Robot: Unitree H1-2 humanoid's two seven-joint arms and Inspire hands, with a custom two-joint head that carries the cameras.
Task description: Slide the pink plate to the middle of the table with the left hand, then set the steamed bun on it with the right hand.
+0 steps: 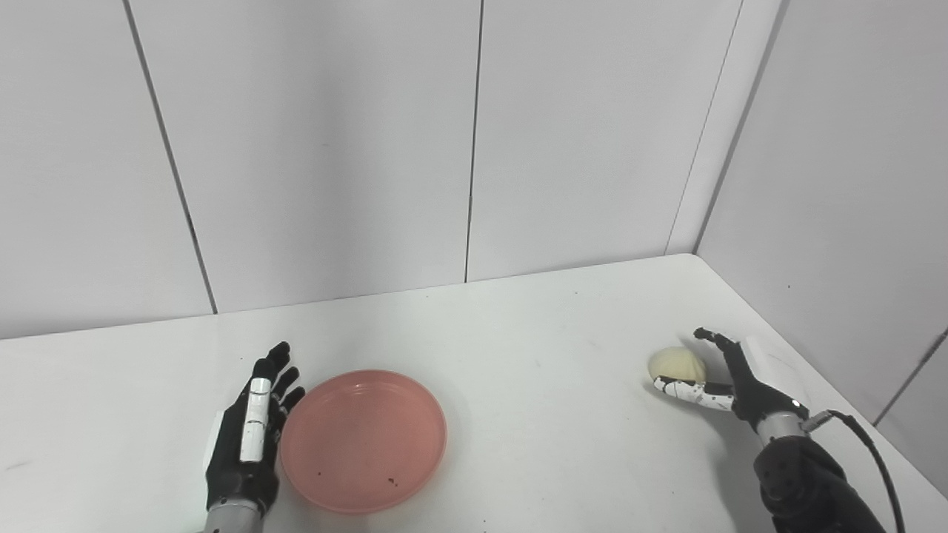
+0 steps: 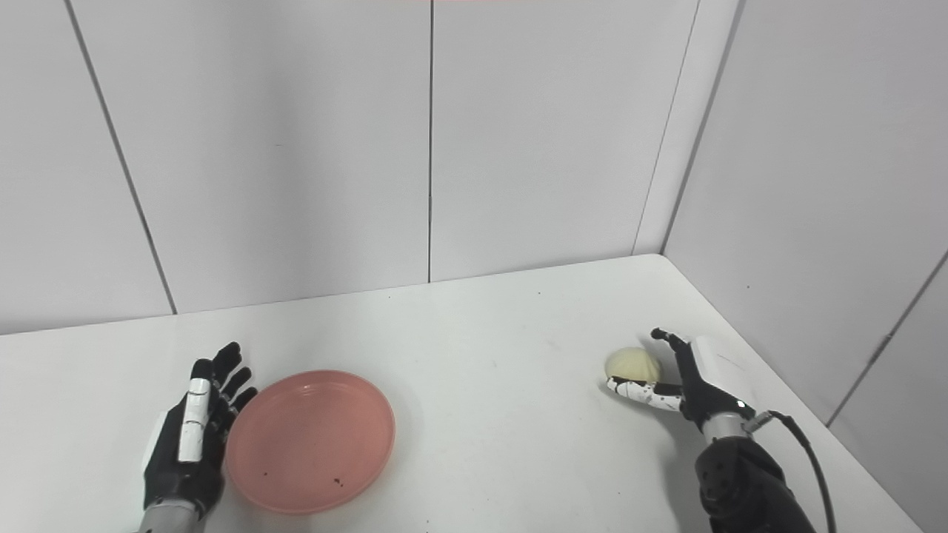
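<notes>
- The pink plate (image 1: 363, 440) lies flat on the white table (image 1: 518, 355), near the front edge and left of the table's middle. It is round and shallow with a low raised rim, and a few small dark specks sit on its inner surface toward the near side.
- The left hand (image 1: 248, 437) stands just beside the plate's left rim, palm turned toward the plate and edge down toward the table. Its fingers (image 1: 278, 363) are stretched out and spread, pointing away toward the far wall, and it holds nothing. Whether the palm actually touches the rim cannot be told from either view.
- The steamed bun (image 1: 676, 364) sits on the table far over on the right side, well apart from the plate. It is pale cream, rounded, with faint pleats on top.
- The right hand (image 1: 722, 381) is at the bun's right side. Its white-marked thumb lies against the bun's near lower edge, while the dark fingers curve up behind the bun's right side with a visible gap at the top. The hand is only partly curled around the bun, and the bun rests on the table.
- A black cable (image 1: 866, 444) loops from the right wrist toward the near right corner.
- Pale grey wall panels (image 1: 318, 148) close the table on the far and right sides.
</notes>
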